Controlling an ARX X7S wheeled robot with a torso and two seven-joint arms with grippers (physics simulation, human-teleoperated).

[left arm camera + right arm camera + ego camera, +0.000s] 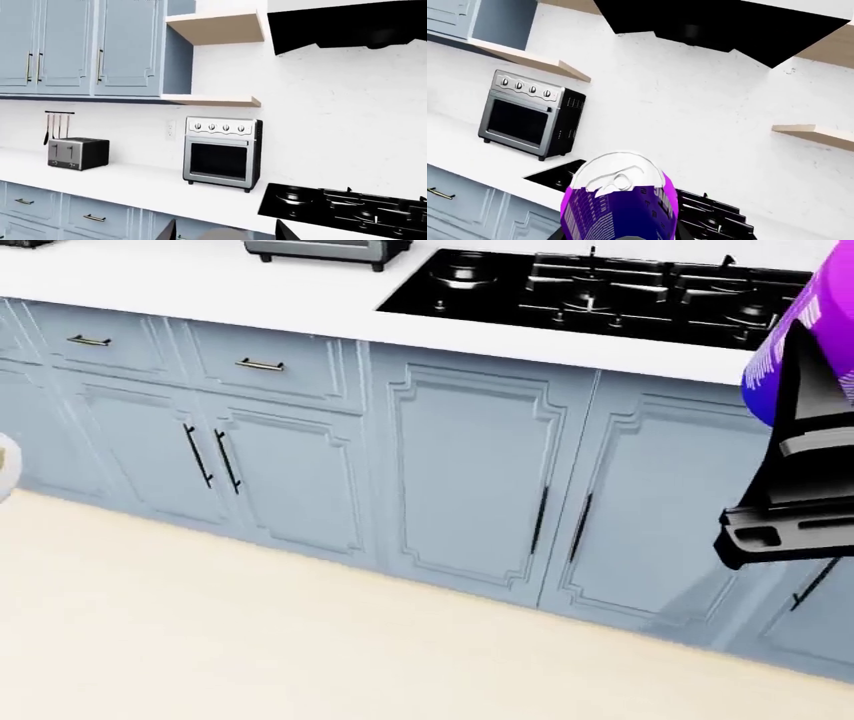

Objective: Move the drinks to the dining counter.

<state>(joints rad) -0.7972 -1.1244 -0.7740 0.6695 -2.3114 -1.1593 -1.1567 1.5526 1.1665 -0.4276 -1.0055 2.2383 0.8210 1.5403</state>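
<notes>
My right gripper is at the head view's right edge, shut on the purple can and holding it upright in front of the hob. The right wrist view shows the can with its silver top and white markings filling the space between the fingers. In the left wrist view my left gripper shows only two dark fingertips with the pale rounded top of the white bottle between them. A pale beige sliver of the bottle shows at the head view's left edge. The dining counter is out of view.
A white worktop with a black gas hob runs ahead over blue-grey cabinets. On it stand a toaster oven and a toaster. A black range hood and wooden shelves hang above. The floor is beige.
</notes>
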